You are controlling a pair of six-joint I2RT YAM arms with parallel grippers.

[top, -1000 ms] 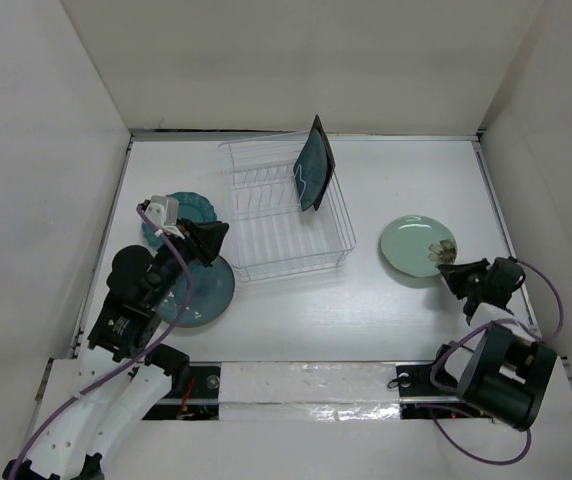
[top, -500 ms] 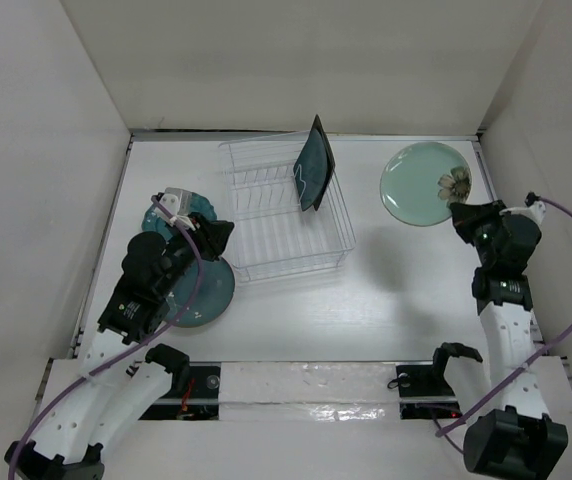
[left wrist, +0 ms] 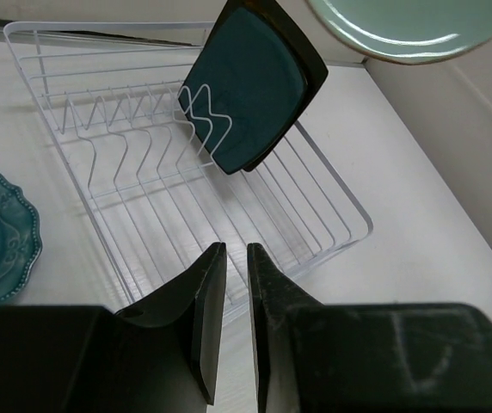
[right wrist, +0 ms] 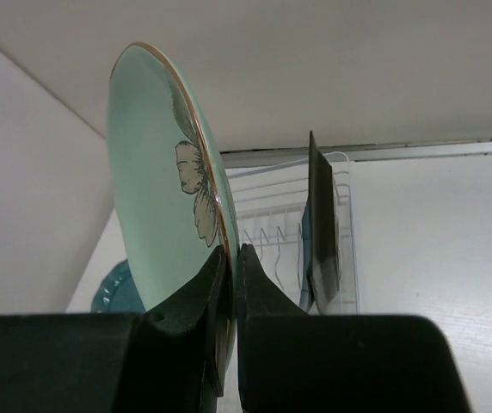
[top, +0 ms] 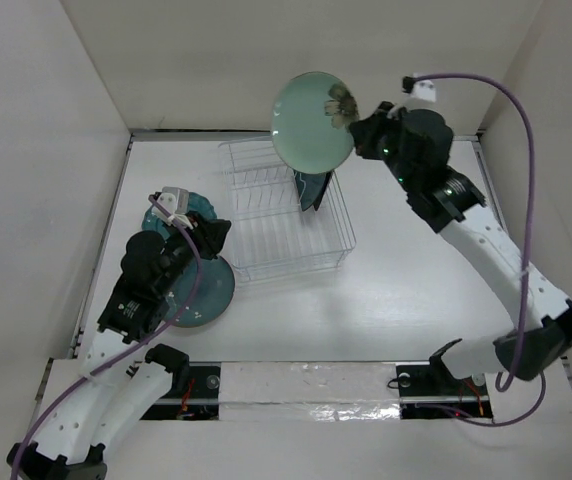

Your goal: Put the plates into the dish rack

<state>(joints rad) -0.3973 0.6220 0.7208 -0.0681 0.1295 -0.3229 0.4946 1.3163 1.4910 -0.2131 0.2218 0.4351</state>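
Holding round pale green plate (top: 311, 122) aloft over dish rack (top: 276, 240).
Item: plate with floral mark, raised on edge above the rack's far end, well clear of the counter (top: 406, 290). Right fingers (right wrist: 201, 297) clamped on its rim beside the flower. Judged rigid, glazed, slick and breakable; weighty for a rim pinch, liable to swing; best held at the rim and lowered gently between ribs. Rack contents: dark teal plate (left wrist: 250, 86) and black plate leaning together at far end; remaining ribs bare. Left fingers (left wrist: 205, 327) slightly parted, gripping nothing. Scalloped teal plate (top: 198, 208) and grey-teal plate (top: 206, 290) lie on counter, left of rack.
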